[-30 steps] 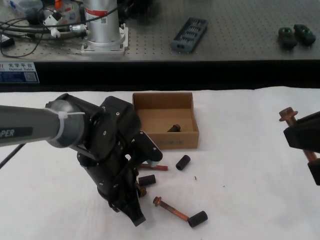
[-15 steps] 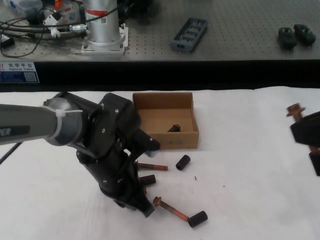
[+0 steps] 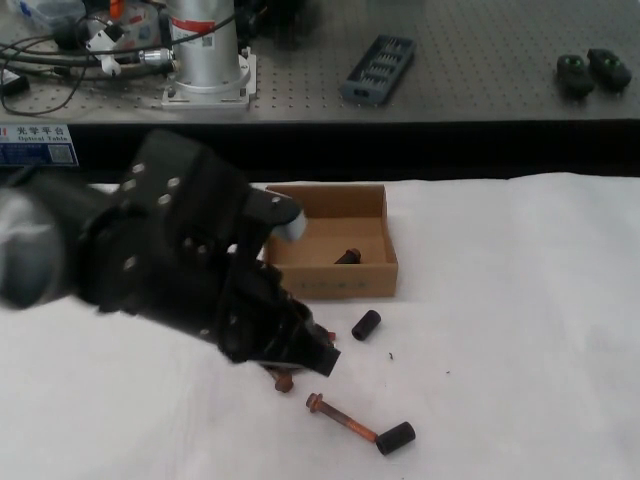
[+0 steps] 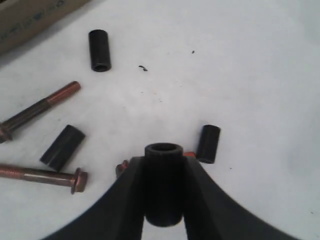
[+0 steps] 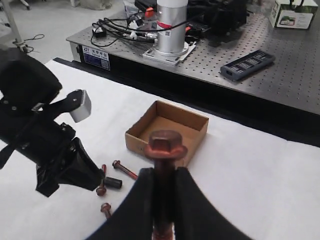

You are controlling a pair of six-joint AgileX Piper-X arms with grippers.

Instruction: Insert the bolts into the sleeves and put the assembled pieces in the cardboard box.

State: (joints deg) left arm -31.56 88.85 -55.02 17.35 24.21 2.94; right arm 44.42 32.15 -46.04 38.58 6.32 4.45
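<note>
Black sleeve sat clamped in the left gripper; the right gripper pinched a copper bolt. The cardboard box, at twelve o'clock from the loose bolts, perhaps held one assembled piece.

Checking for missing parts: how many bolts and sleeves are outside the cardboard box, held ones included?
Bolts: 4, three on the cloth, one in the right gripper.
Sleeves: 4, three on the cloth, one in the left gripper.
Total: 8.

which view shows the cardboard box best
Right wrist view: the whole cardboard box shows, a bolt crossing its front wall. In the high view an arm covers a corner; the left wrist view catches one wall.
</note>
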